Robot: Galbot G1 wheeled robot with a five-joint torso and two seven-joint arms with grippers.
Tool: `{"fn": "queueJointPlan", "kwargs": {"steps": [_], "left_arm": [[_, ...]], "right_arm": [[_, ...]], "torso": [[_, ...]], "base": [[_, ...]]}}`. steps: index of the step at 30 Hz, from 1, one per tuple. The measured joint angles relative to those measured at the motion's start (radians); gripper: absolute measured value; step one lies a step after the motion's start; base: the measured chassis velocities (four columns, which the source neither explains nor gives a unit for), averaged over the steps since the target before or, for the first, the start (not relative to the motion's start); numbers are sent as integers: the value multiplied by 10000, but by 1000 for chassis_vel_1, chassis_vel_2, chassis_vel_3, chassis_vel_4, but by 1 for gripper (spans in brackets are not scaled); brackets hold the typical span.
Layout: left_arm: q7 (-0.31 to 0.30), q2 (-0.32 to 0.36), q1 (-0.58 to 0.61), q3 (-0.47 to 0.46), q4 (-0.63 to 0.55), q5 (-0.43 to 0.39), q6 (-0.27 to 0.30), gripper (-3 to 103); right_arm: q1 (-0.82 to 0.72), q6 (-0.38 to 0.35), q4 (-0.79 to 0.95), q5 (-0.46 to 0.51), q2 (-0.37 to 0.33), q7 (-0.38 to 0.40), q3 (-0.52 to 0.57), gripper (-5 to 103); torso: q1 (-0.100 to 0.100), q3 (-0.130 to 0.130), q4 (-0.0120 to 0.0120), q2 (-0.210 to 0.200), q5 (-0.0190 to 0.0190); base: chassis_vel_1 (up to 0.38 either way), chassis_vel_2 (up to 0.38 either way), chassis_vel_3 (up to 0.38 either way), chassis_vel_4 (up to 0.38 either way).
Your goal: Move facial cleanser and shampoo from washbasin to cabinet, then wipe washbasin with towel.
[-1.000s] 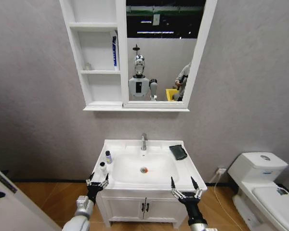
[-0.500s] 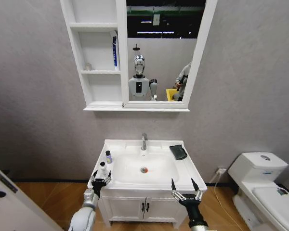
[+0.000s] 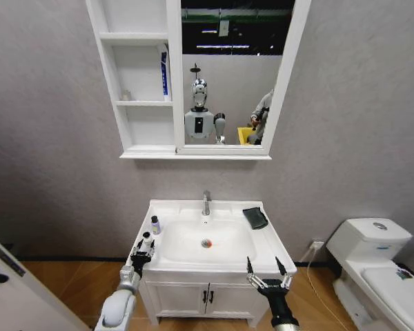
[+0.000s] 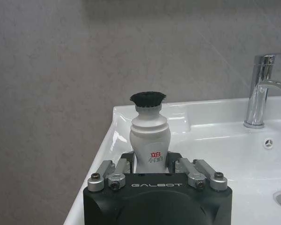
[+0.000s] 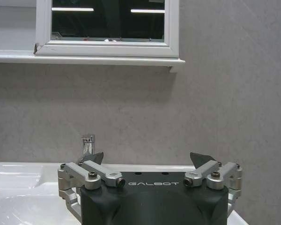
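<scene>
1. The washbasin (image 3: 269,243) stands against the grey wall, with its chrome tap (image 3: 206,203) at the back and the red-ringed drain (image 3: 206,243) in the oval bowl
2. The left gripper (image 3: 142,249) is at the basin's left rim, its fingers (image 4: 113,174) spread to either side of a small white bottle (image 4: 150,141) with a black cap; whether they press on it I cannot tell
3. A second small bottle (image 3: 155,225) with a dark cap stands upright just behind the first, on the same left ledge
4. The towel (image 3: 255,218), dark and folded, lies on the back right corner of the basin, beside the tap
5. The right gripper (image 3: 268,275) hangs at the basin's front right corner, fingers (image 5: 199,159) spread apart and holding nothing
6. The cabinet (image 3: 146,150) is fixed to the wall above; a blue-and-white tube (image 3: 164,72) stands in its middle niche, next to the mirror panel (image 3: 232,76)
</scene>
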Motion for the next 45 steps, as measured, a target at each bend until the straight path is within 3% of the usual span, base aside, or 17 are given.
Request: {"fn": "queueJointPlan", "kwargs": {"steps": [1,5,10,12,15,16,18,20,25,31,40,42,45], "left_arm": [[9,-41,51,-1,-40,30,-18,34],[15,-74,105,-3,-54,90,-108,29],[15,67,162,9,-210,83,-141,29],[-10,216,195,34,-363,39,-139,29],[-226,1189,380,159,-1281,-466,210,29],[-226,1189,380,159,-1281,-466,210,29],[-458,1967,432,210,-2137,-1221,661,29],[-533,2188,433,218,-2385,-1465,812,29],[-903,3596,206,168,-3566,-3224,1664,29],[-1276,4522,-573,294,-4076,-4332,2250,29],[-1767,5588,-2593,1229,-3620,-5813,2826,29],[-1969,6186,-3878,1911,-3213,-6771,3158,29],[-2026,6606,-4800,2389,-2876,-7403,3436,29]], "right_arm": [[41,-12,22,6,-41,49,16,100],[118,-43,71,35,-90,119,46,100],[140,-52,92,-40,-70,232,52,100],[148,-52,93,-85,-69,305,61,100],[186,-59,155,-72,-115,434,126,100],[186,-59,155,-72,-115,434,126,100],[222,-69,144,-52,-146,440,159,100],[232,-73,126,-49,-152,440,159,100],[249,-79,133,-69,-126,429,86,100],[240,-87,95,-110,-92,428,52,100],[179,13,-38,-261,94,427,-86,100],[144,107,-107,-275,108,426,-75,100],[131,154,-145,-234,62,424,0,100]], "torso": [[0,0,0,0,-1],[0,0,-1,0,0],[0,0,0,0,-1],[0,0,0,0,-1],[0,0,2,0,-2],[0,0,2,0,-2],[-1,0,1,0,0],[-2,0,0,0,0],[-2,0,1,0,-2],[-2,-1,-3,0,-1],[-1,0,-2,0,-1],[0,1,-3,0,0],[-1,1,1,0,0]], "base": [[0,0,0,0],[0,0,0,0],[0,0,0,0],[0,0,0,0],[0,0,0,0],[0,0,0,0],[0,0,0,0],[0,0,0,0],[0,0,0,0],[0,0,0,0],[0,0,0,0],[0,0,0,0],[0,0,0,0]]}}
